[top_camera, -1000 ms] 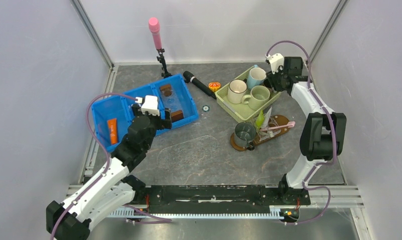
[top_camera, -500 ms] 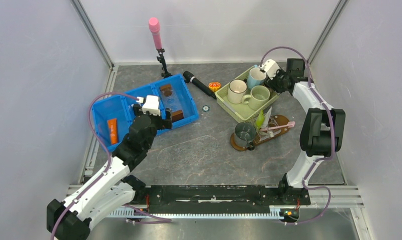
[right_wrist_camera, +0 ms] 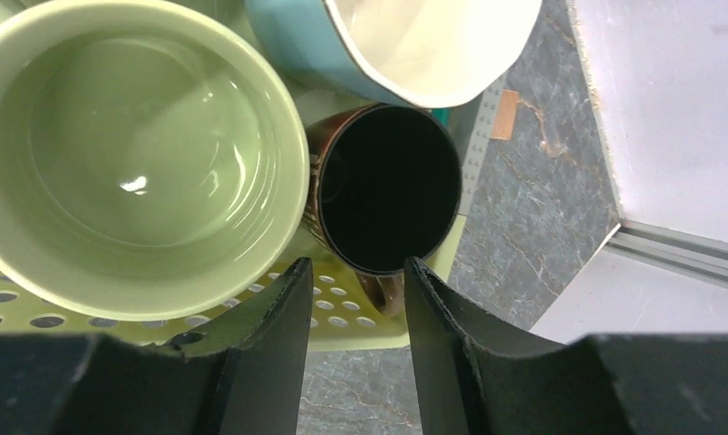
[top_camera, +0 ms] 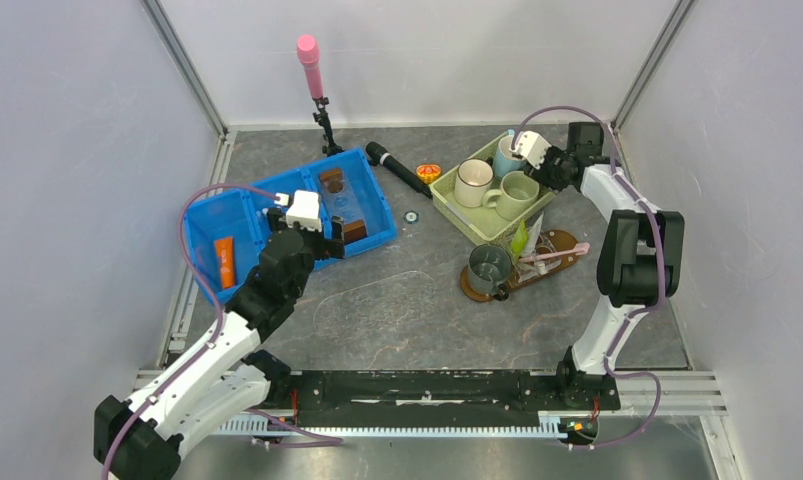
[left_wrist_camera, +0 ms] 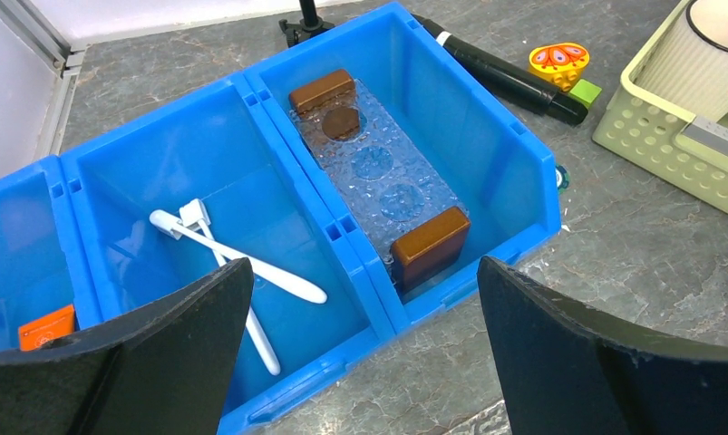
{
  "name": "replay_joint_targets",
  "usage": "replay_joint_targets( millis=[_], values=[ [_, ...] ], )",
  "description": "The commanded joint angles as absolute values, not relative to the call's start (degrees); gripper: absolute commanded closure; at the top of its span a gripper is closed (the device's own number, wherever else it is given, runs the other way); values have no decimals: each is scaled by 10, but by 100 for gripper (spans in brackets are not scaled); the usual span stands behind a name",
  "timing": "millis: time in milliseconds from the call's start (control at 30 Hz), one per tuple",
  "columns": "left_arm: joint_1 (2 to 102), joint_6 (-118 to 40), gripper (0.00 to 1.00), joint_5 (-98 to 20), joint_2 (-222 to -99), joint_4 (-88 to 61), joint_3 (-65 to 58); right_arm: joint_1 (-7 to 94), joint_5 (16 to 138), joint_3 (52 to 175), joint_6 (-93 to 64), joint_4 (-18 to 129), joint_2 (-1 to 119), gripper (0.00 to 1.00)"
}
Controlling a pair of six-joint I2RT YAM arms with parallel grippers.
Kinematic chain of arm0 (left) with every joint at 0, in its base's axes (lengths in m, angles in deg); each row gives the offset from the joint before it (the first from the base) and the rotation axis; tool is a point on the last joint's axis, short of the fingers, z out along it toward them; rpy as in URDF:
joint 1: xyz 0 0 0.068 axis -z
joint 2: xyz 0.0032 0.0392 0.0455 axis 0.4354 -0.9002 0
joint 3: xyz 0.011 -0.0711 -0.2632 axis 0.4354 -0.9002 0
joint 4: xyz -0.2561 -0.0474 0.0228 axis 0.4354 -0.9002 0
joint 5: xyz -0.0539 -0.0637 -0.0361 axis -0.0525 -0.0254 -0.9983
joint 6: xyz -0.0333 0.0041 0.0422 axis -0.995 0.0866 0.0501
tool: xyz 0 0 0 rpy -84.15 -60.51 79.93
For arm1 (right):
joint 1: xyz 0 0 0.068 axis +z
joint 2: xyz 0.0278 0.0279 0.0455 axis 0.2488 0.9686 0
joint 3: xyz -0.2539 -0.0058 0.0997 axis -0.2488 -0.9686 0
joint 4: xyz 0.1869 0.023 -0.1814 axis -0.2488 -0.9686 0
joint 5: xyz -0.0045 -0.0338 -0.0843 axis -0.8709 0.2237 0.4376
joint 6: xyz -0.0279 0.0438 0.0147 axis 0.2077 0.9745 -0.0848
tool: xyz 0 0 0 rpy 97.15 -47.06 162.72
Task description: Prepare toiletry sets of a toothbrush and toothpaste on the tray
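The left pincer [left_wrist_camera: 364,362] is held above the blue bin [left_wrist_camera: 532,172] with its jaws spread fully, and nothing is seen between them. In the bin's middle compartment, 2 white toothbrushes [left_wrist_camera: 242,272] are laid across each other. An orange tube [top_camera: 224,260] is seen in the leftmost compartment, and a clear dimpled strip [left_wrist_camera: 378,177] with brown ends is seen in the rightmost.

The right pincer [right_wrist_camera: 355,299] is pointed down over the far right corner of the pale green basket [right_wrist_camera: 342,322]. Its jaws are half spread, with the handle of a dark mug [right_wrist_camera: 387,190] framed between them. Whether either jaw is pressed against the handle cannot be told. The dark mug is wedged in the basket's corner, touching a green mug [right_wrist_camera: 142,163], with a blue mug [right_wrist_camera: 296,45] just behind it. In the top view, a white mug [top_camera: 472,182] is seen in the basket, left of the green one.

The tray [top_camera: 575,241] is set on the desk [top_camera: 397,310] just in front of the basket, apart from both pincers. A grey mug [top_camera: 489,268] is stood on its left end and a pink toothbrush [top_camera: 552,255] is laid along it. A green tube [top_camera: 520,238] is seen at the tray's far edge, beside the basket.
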State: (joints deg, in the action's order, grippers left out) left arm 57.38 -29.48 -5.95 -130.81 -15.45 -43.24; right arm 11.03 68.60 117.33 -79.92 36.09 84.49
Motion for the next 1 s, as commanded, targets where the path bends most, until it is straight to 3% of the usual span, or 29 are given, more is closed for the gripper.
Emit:
replay_joint_targets(
  millis=[0,400,533,767,967],
  values=[
    [571,-278,0,-69,-1311,-126,-437,115,678,1175,-842,371,862,53],
    [571,-278,0,-69,-1320,-126,-437,136,674,1184,-885,360,908,58],
    [571,-278,0,-68,-1320,-126,-438,141,673,1183,-890,353,911,70],
    [571,-278,0,-69,-1317,-125,-436,141,668,1195,-878,328,885,100],
    [571,-278,0,-69,-1311,-125,-437,141,679,1197,-865,322,844,100]
  ],
)
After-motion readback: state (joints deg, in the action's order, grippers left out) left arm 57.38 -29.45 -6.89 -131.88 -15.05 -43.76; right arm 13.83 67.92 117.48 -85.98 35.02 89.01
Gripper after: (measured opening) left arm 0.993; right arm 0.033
